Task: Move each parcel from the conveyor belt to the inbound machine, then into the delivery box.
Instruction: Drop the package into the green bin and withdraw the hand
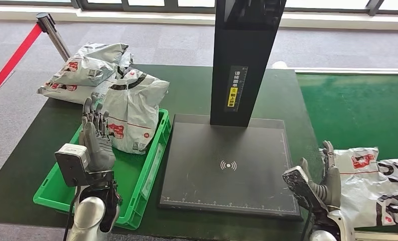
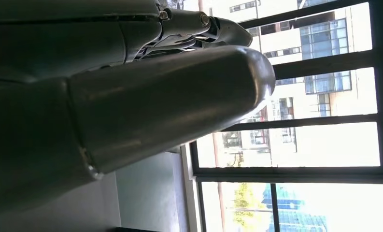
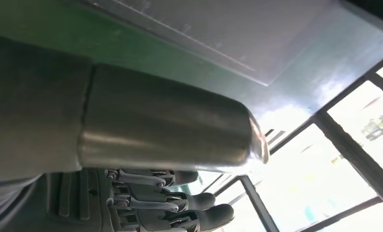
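Both hands empty, fingers spread: left hand [image 1: 95,135] beside the parcel [image 1: 132,111] standing on end in the green crate [image 1: 149,173]; right hand [image 1: 321,182] beside the belt parcel [image 1: 367,185] lying flat.

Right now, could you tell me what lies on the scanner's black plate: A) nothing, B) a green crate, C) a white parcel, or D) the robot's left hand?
A: the black plate is bare, and the nearest parcel leans in the green crate beside it.
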Robot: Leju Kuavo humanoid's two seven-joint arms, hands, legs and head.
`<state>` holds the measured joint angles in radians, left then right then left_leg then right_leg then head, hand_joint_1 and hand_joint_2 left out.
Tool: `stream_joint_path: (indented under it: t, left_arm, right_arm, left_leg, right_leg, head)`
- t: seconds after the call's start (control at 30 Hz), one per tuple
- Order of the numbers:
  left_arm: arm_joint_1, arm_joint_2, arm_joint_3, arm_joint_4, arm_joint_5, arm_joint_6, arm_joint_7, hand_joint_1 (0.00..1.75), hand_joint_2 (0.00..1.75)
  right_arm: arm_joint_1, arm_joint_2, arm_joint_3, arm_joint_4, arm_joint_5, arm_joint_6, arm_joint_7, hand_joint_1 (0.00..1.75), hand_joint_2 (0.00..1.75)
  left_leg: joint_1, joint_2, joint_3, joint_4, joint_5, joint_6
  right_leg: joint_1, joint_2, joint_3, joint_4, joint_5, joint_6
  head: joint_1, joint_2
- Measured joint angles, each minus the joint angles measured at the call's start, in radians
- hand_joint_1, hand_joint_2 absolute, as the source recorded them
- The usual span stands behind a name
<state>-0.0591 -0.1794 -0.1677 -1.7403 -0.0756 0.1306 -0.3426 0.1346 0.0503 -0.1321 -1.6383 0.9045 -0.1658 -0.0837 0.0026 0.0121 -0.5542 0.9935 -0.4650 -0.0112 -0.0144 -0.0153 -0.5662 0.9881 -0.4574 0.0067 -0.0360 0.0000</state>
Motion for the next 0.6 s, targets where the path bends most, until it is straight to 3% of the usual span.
stream_joint_path:
  t: [0.07,0.23,0.33,0.6]
  left_arm:
    - [0.012,0.01,-0.017,-0.002,0.031,-0.053,-0.019,0.0,0.0]
    - [0.064,0.036,-0.046,-0.003,0.123,-0.216,-0.117,0.0,0.0]
    - [0.085,0.047,-0.06,-0.009,0.135,-0.281,-0.152,0.0,0.0]
    - [0.143,0.063,-0.076,-0.035,0.109,-0.297,-0.147,0.0,0.0]
  right_arm:
    - [0.001,-0.002,-0.025,0.014,0.032,0.009,0.028,0.0,1.75]
    - [0.026,-0.039,-0.095,0.053,0.152,0.006,0.102,0.0,1.75]
    - [0.049,-0.056,-0.164,0.071,0.275,0.053,0.141,0.0,1.75]
    - [0.035,-0.058,-0.422,0.217,0.475,0.168,0.116,0.0,1.75]
  left_leg:
    - [0.0,0.0,0.0,0.0,0.0,0.0]
    - [0.0,0.0,0.0,0.0,0.0,0.0]
    - [0.0,0.0,0.0,0.0,-0.001,0.0]
    - [0.0,0.0,-0.001,0.0,-0.003,0.002]
  right_leg:
    - [0.0,0.0,0.0,0.0,0.0,0.0]
    - [0.0,0.0,0.0,0.0,-0.001,0.0]
    - [0.0,0.0,0.0,0.0,-0.001,0.0]
    - [-0.001,0.0,0.0,0.0,-0.001,0.0]
  head:
    - [0.0,0.0]
    - [0.0,0.0]
    - [0.0,0.0]
    - [0.0,0.0]
